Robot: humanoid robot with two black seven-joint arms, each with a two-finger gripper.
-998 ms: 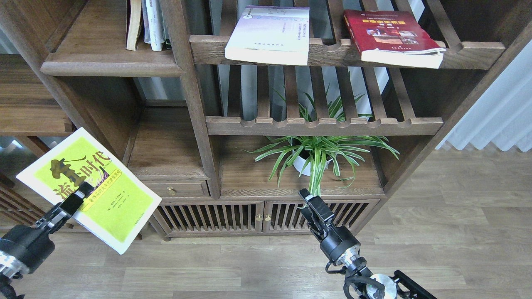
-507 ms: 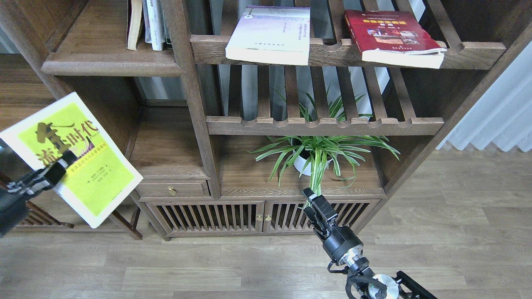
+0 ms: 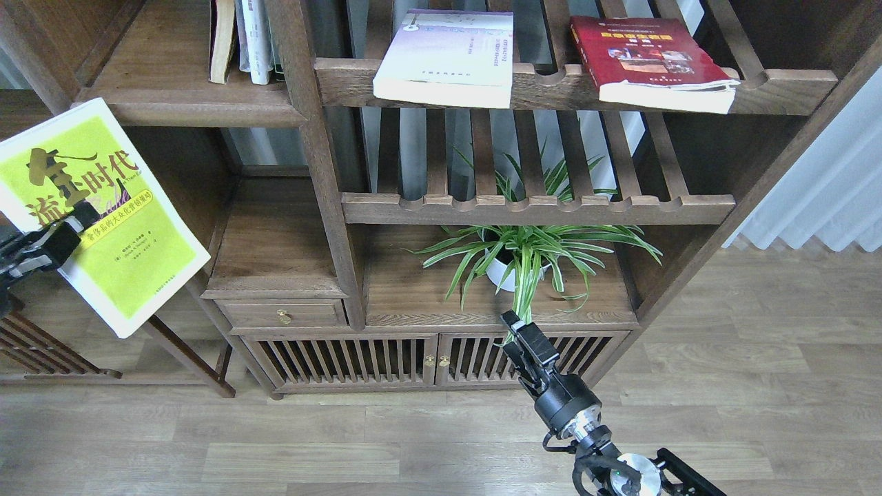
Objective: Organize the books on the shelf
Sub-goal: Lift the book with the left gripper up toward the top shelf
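At far left, left claw point(image 3: 79, 219) has raised yellow-green book point(image 3: 103, 213) toward shelf point(image 3: 186, 114)

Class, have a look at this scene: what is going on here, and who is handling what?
A humanoid robot is tidying books in a wooden bookcase. Its left end effector grips the yellow-green book, held up in the air left of the bookcase, below the solid shelf. The lavender-white book and the dark red book lie flat on the upper slatted rack. The right end effector holds nothing, low near the potted plant.
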